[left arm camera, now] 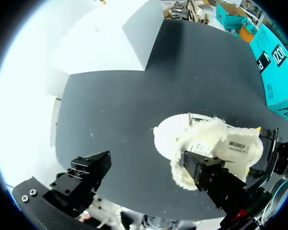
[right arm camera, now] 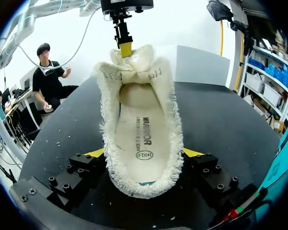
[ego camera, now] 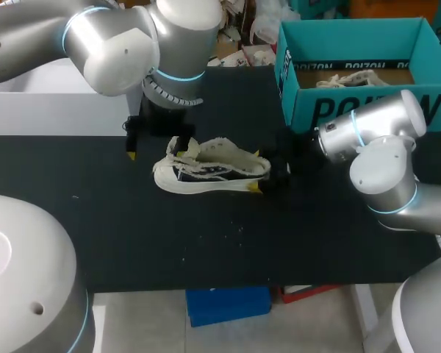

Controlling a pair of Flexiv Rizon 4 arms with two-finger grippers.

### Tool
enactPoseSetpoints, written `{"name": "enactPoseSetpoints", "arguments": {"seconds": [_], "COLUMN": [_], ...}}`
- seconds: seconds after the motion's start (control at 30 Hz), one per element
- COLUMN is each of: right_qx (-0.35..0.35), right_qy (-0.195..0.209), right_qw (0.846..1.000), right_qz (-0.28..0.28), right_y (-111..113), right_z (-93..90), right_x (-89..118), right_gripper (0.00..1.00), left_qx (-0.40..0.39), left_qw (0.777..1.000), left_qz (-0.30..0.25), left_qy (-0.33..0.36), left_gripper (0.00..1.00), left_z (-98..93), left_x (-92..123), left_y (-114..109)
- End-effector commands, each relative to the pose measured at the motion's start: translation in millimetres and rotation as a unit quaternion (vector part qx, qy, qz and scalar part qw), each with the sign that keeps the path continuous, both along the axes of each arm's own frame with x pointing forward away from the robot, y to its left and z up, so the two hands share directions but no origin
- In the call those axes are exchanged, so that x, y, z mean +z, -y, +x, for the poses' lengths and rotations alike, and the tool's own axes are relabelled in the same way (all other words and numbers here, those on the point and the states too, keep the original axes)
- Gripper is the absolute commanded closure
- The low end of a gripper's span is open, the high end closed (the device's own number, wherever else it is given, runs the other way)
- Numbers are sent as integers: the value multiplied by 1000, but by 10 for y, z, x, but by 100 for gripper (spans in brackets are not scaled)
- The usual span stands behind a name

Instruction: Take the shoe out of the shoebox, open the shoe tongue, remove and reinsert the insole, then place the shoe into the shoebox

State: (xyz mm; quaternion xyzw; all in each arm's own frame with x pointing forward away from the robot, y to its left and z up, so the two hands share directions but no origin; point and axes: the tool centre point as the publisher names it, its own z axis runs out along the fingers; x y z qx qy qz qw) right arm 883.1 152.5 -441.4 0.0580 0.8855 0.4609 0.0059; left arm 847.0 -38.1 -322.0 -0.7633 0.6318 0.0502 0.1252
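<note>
Closest to us, the black table (ego camera: pixel 206 243) runs across the whole scene. On it, near the middle, a cream shoe (ego camera: pixel 213 173) with fuzzy edges and a dark side panel stands upright on its sole, out of the box, with the toe toward our left arm and the heel toward our right. Our right gripper (right arm camera: pixel 143 153) grips the shoe at the heel: its two yellow-tipped fingers press against the fluffy collar from either side. Looking along the shoe from the heel, we see the insole (right arm camera: pixel 141 139) lying flat inside. Past it the tongue (right arm camera: pixel 129 72) stands up at the far end of the opening. Our left gripper (left arm camera: pixel 145 159) comes down over the front of the shoe with its fingers spread wide. One yellow fingertip (right arm camera: pixel 126 48) touches the top of the tongue, and the other finger hangs over bare table beside the toe, holding nothing. Farther back on our right sits the teal shoebox (ego camera: pixel 309 110), open at the top and well apart from the shoe. At the far left edge of the table is a plain white box (ego camera: pixel 51 110).
</note>
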Motion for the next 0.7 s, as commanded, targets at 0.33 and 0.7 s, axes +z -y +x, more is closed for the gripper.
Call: {"name": "enactPoseSetpoints", "arguments": {"seconds": [0.33, 0.7], "right_qx": [-1, -1], "right_qy": [0, 0], "right_qw": [1000, 1000], "right_qz": [-1, -1], "right_y": [-1, -1], "right_z": [3, 3], "right_x": [-35, -35], "right_gripper": [100, 100], "left_qx": [-264, -593], "left_qw": [963, 802], "left_qz": [-47, -58], "left_qy": [8, -48], "left_gripper": [100, 100], "left_z": [8, 240], "left_x": [459, 406], "left_y": [280, 801]}}
